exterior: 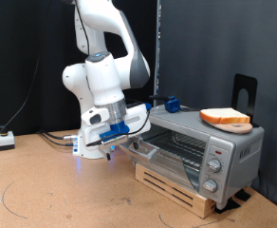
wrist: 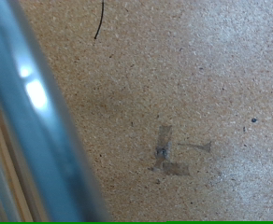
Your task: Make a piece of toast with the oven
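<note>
The silver-grey oven [exterior: 230, 152] stands on a wooden pallet at the exterior view's right, its knobs on the right panel. The piece of toast [exterior: 225, 117] lies on a round light board on the oven's roof. My gripper [exterior: 120, 142] is low at the oven's front left, right at the edge of the glass door [exterior: 156, 148], which looks swung down so that the wire rack [exterior: 181, 144] shows. Its fingers are hidden only in the wrist view. In the wrist view a blurred shiny metal bar [wrist: 34, 112] crosses close to the camera over the speckled table [wrist: 193, 84].
The wooden pallet [exterior: 176, 185] lifts the oven off the table. A blue object [exterior: 172, 104] sits on the oven's back left, and a black stand [exterior: 245, 90] rises behind the toast. A small white box [exterior: 4, 141] with cables lies at the far left.
</note>
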